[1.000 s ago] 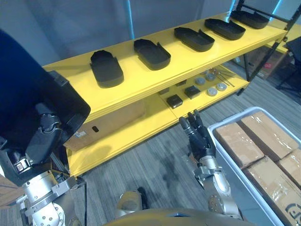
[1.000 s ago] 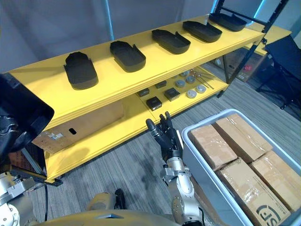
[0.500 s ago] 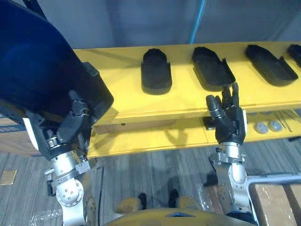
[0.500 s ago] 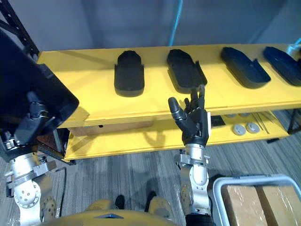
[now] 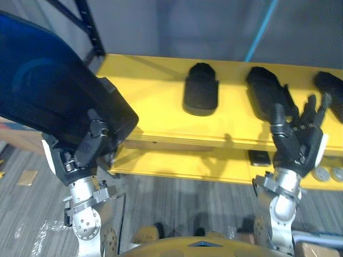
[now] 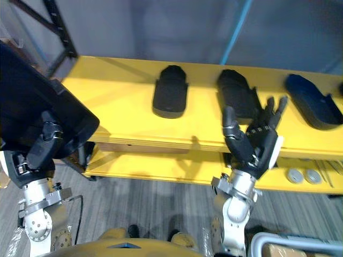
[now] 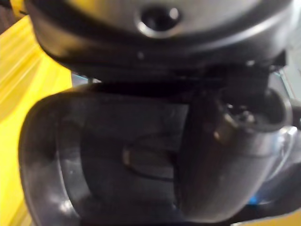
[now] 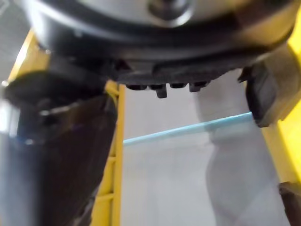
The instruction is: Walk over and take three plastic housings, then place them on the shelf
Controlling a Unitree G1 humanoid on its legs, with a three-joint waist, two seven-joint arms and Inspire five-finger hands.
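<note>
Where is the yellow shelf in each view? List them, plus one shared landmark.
Left eye view: the yellow shelf spans the middle.
Right eye view: the same band across the middle.
Left wrist view: a yellow strip beside the plastic housing in the left hand.
Right wrist view: yellow edges framing the grey wall.
Shared landmark: the blue cable behind the shelf.

L hand (image 7: pixel 155 52) thumb curled over dark glossy housing (image 7: pixel 84 155); yellow shelf (image 7: pixel 19 89) just beside housing.

Both head cameras are looking down on the same yellow shelf (image 5: pixel 155 101). Wrist cameras are peering closely along the left robot hand (image 5: pixel 87 149) and right robot hand (image 5: pixel 298 145).
</note>
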